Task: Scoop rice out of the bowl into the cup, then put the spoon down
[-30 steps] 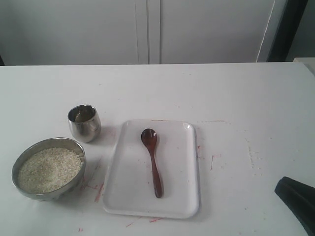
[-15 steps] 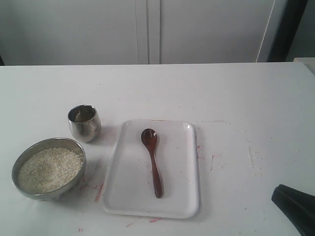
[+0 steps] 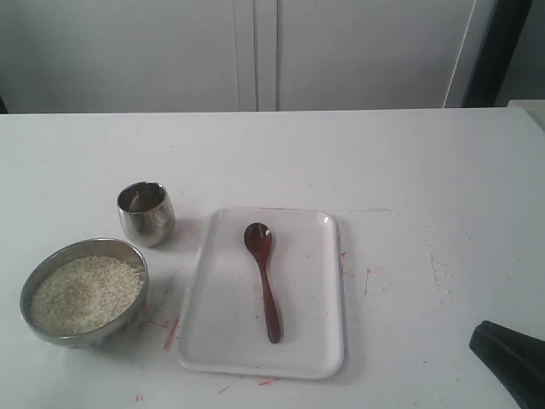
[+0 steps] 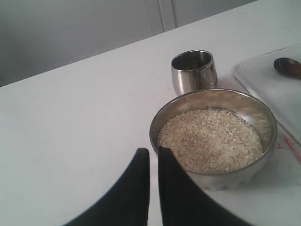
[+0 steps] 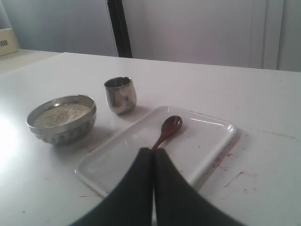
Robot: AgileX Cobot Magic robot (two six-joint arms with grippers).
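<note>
Right gripper (image 5: 153,150) pinched fully closed, empty, hovering off the near edge of the white tray (image 5: 202,136). Left gripper (image 4: 154,151) closed to a sliver, also empty, just short of the bowl (image 4: 257,110) of rice (image 4: 209,139). Spoon (image 3: 263,277) flat along the tray's middle, untouched. Cup (image 3: 146,213) upright near the bowl, left of the tray.

Legible text, labels, brands, numbers: none on bowl (image 3: 85,247), cup (image 3: 146,217), spoon (image 3: 266,285), tray (image 3: 221,315) or desk (image 3: 383,170); sole marking, a small checkered patch on a background beige box (image 5: 8,41), without readable characters.
</note>
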